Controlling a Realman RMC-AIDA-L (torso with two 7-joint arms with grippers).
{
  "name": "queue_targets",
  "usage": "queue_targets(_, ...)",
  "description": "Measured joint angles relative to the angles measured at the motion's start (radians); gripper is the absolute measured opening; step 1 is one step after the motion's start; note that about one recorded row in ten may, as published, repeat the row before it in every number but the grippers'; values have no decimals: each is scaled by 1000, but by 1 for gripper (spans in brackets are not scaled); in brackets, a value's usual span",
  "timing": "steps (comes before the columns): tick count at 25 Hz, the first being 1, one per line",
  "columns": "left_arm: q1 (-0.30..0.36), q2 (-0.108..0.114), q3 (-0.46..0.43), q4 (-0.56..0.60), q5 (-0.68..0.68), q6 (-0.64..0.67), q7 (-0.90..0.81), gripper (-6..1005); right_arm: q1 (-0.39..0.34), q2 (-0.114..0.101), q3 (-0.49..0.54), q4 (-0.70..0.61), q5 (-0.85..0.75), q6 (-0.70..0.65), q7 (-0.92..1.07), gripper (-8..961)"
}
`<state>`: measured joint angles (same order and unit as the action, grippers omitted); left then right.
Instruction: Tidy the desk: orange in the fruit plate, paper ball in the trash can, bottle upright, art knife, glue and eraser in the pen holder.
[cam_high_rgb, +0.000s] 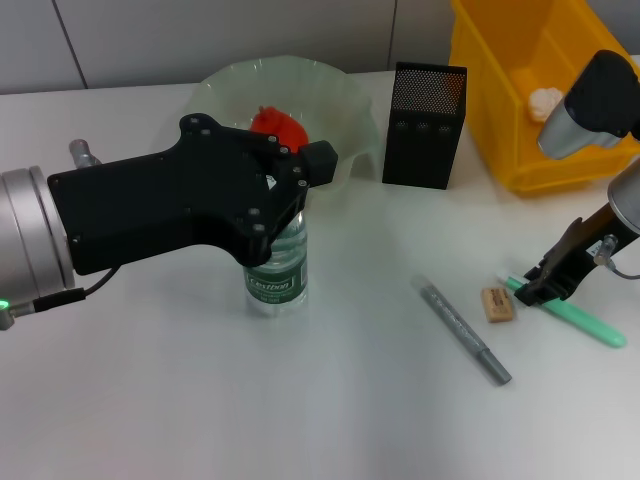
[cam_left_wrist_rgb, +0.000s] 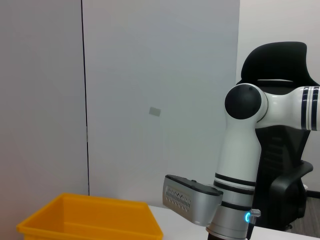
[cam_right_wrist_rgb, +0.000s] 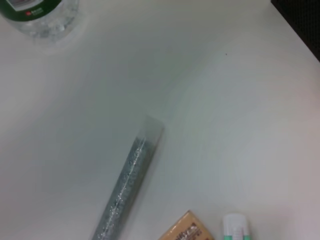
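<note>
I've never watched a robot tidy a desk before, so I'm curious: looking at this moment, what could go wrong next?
1. The left gripper sits over the top of the upright bottle; a sideways pull-away might tip it.
2. The right gripper is low over the green tool, with the eraser right beside it; a closing grip might nudge the eraser or catch both.
3. The grey pen-like tool lies loose nearby and might get swept or rolled.

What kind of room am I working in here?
Probably an office: a white desk, a black mesh pen holder, loose stationery like the eraser, and a black office chair behind.
</note>
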<state>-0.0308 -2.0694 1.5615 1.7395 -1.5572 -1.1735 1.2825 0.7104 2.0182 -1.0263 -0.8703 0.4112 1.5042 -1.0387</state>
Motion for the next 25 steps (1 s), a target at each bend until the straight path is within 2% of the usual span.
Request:
queue_targets(17,5,0,0,0,-1,0,1,-2,-11,7,6,-35,-4,-7,3,203)
queue_targets(25,6,0,0,0,-1,0,2,-2,-45,30,19,-139,6,26,8,189)
